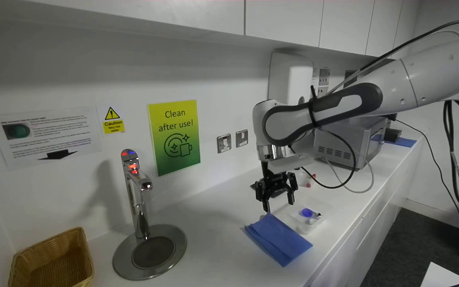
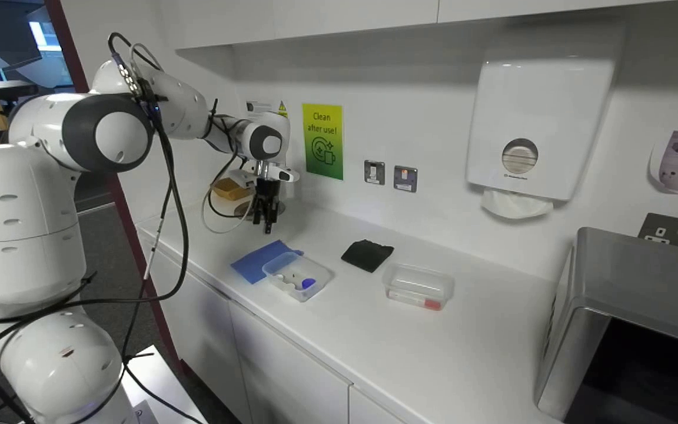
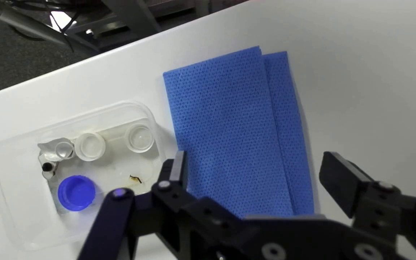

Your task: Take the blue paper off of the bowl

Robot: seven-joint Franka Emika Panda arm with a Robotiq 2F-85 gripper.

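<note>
The blue paper (image 1: 279,239) is folded and lies on the white counter; it also shows in an exterior view (image 2: 256,263) and the wrist view (image 3: 229,108). A clear plastic tub (image 2: 322,277) stands beside it, holding a blue cap and small white caps; the wrist view shows this tub (image 3: 24,206) apart from the paper. No separate bowl shows. My gripper (image 1: 279,205) points down, open and empty, above the paper's wall-side end. In the wrist view the gripper's fingers (image 3: 253,157) stand apart, with the paper below between them.
A second clear tub (image 2: 418,282) and a black cloth (image 2: 367,254) lie further along the counter. A chrome tap (image 1: 136,199) and a wicker basket (image 1: 82,239) stand at the other end. A microwave (image 1: 335,139) stands behind. The counter's front edge runs close to the paper.
</note>
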